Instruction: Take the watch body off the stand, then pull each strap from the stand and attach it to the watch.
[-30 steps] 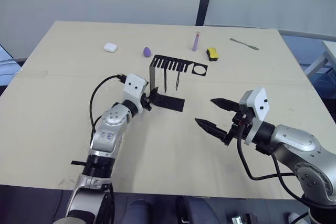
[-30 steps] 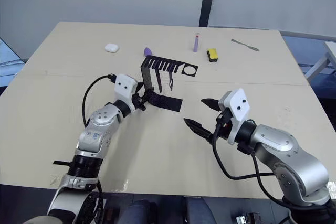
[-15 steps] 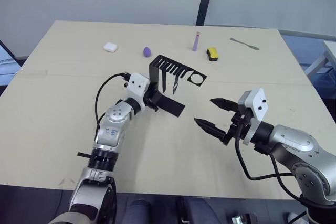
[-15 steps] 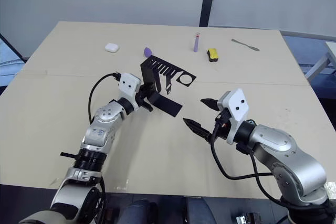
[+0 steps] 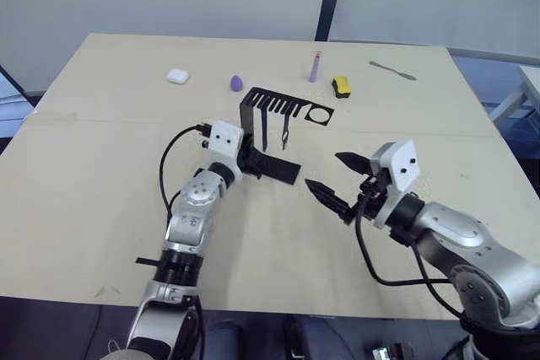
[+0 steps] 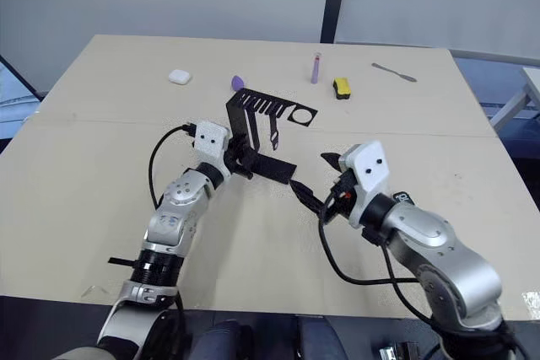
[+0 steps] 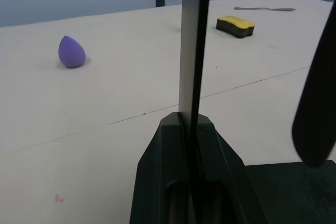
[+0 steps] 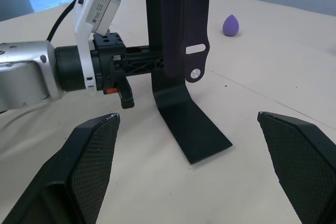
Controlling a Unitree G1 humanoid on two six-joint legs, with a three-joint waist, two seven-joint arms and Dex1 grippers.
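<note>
The black stand [image 5: 248, 126] stands upright on the table, its base [image 5: 277, 168] flat. Two dark straps [image 5: 265, 131] [image 5: 285, 130] hang from the slotted top arm [image 5: 285, 107], whose round hole [image 5: 321, 113] holds nothing. My left gripper [image 5: 246, 160] is shut on the lower part of the stand's upright [image 7: 193, 51]. My right gripper [image 5: 323, 169] is open just right of the base, its fingers [image 8: 89, 166] spread wide and facing the stand and the purple-black strap [image 8: 195, 35]. The watch body lies on the table, partly hidden behind my right arm.
Along the far side of the table lie a white pebble-shaped case [image 5: 176, 76], a purple egg shape [image 5: 237, 83], a pale purple tube [image 5: 315, 66], a yellow-and-black block [image 5: 341, 85] and a metal utensil [image 5: 392, 71].
The stand tilted half a second ago in my left gripper and is now upright again. My right gripper has moved left, closer to the stand's base.
</note>
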